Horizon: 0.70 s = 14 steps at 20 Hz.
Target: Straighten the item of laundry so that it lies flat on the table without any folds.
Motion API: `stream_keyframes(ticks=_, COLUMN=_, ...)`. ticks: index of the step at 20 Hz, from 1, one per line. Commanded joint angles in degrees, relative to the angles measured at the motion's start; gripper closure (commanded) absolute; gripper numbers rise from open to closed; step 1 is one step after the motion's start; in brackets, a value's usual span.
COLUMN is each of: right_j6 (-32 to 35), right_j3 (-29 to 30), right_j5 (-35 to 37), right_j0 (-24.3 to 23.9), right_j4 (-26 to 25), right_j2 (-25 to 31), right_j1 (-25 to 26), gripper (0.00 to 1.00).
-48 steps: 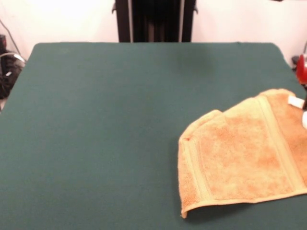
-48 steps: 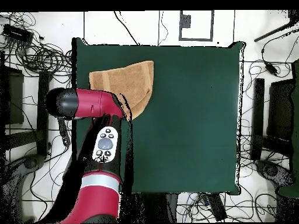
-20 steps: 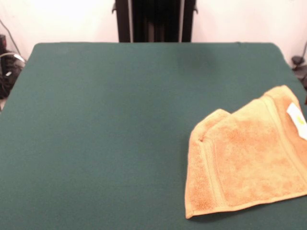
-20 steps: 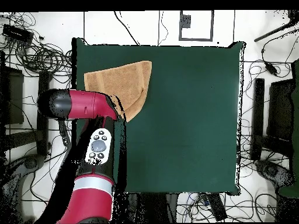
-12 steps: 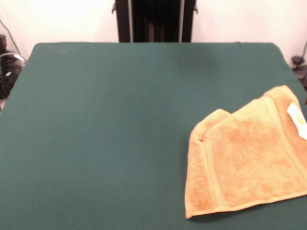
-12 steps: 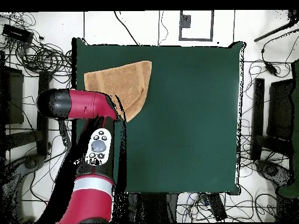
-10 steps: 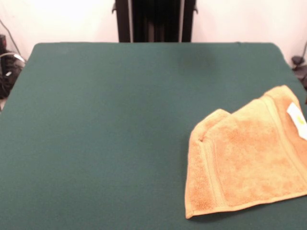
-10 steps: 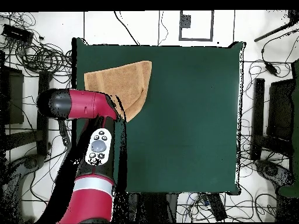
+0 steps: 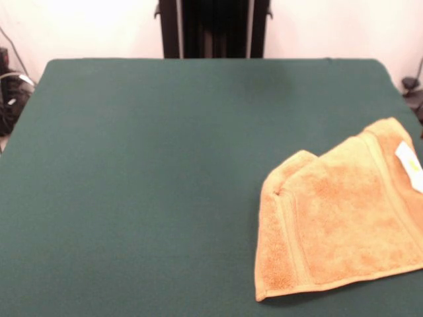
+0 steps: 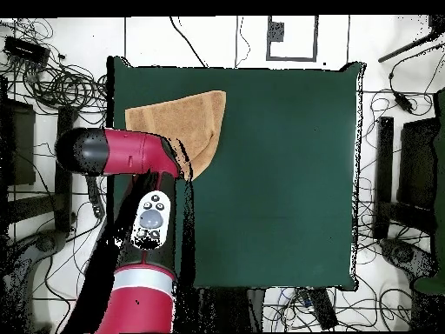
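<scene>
The orange-tan towel [image 9: 344, 224] lies at the right side of the green table [image 9: 145, 165] in the front view. Its left end is folded over itself, and its right part runs out of the picture. A white label [image 9: 411, 165] shows near its far right end. In the overhead view the towel [image 10: 187, 117] lies at the table's [image 10: 278, 174] upper left corner, partly under the red arm [image 10: 130, 152]. The gripper shows in neither view; the arm hides that spot from above.
The robot's black pedestal [image 9: 213, 28] stands beyond the table's far edge. Cables and dark equipment [image 10: 43, 78] lie on the floor around the table. The red arm reaches over the table's left edge in the overhead view.
The red and white gripper part at the front view's right edge has left the picture. The towel has shifted a little right and then stayed still. The arm has moved slightly.
</scene>
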Motion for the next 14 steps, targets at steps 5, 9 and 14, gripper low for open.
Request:
stream_keyframes(ticks=5, right_j6=1.9, right_j3=-1.9, right_j5=10.5, right_j0=-6.7, right_j4=-4.9, right_j2=1.3, right_j1=-2.1, gripper=0.00)
stream_keyframes(ticks=9, right_j6=0.6, right_j3=-2.3, right_j5=10.5, right_j0=-8.4, right_j4=-6.7, right_j2=3.1, right_j1=-2.2, gripper=0.00)
stream_keyframes(ticks=14, right_j6=-0.9, right_j3=-2.0, right_j5=9.2, right_j0=-10.6, right_j4=-9.0, right_j2=4.9, right_j1=-2.5, gripper=0.00)
